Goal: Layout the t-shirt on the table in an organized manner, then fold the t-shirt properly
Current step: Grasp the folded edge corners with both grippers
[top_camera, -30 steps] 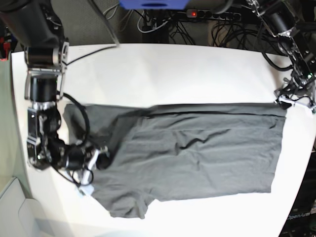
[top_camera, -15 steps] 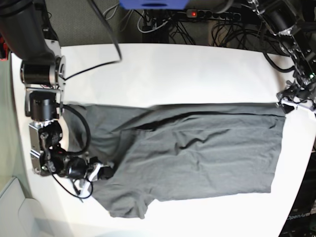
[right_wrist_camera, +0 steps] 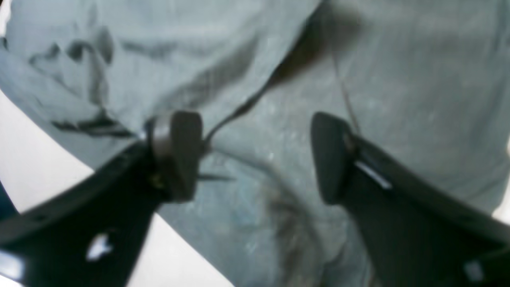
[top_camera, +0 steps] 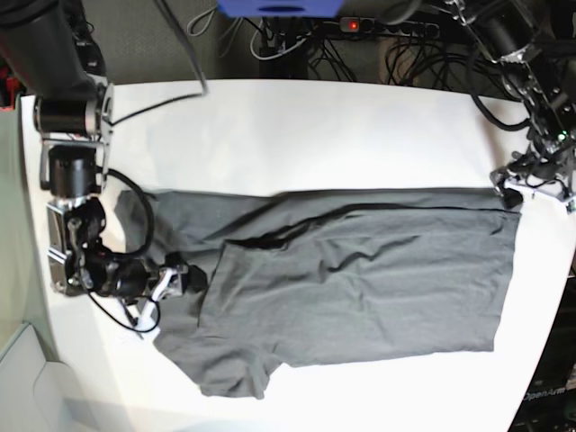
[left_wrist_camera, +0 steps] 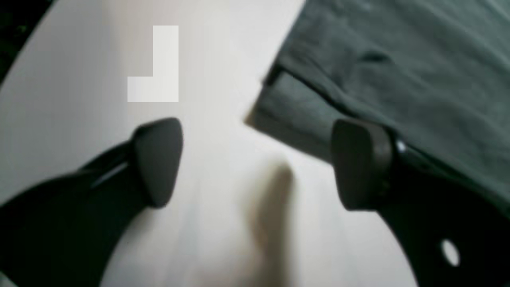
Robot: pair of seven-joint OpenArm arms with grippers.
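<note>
A: What sits at the left of the base view?

B: The right gripper (top_camera: 171,286), low over the sleeve end of the dark charcoal-grey, wrinkly cloth t-shirt (top_camera: 360,283). Its wrist view shows the jaws spread wide above the fabric, nothing pinched between them.

A: And the shirt itself?

B: Spread across the middle of the large white matte table (top_camera: 297,135), folded lengthwise, a sleeve poking out at the bottom left, hem toward the right edge.

A: The far right?

B: The left gripper (top_camera: 531,184) is at the shirt's upper right corner. Jaws wide apart, bare tabletop between them; one finger (left_wrist_camera: 358,163) overlaps the cloth edge.
</note>
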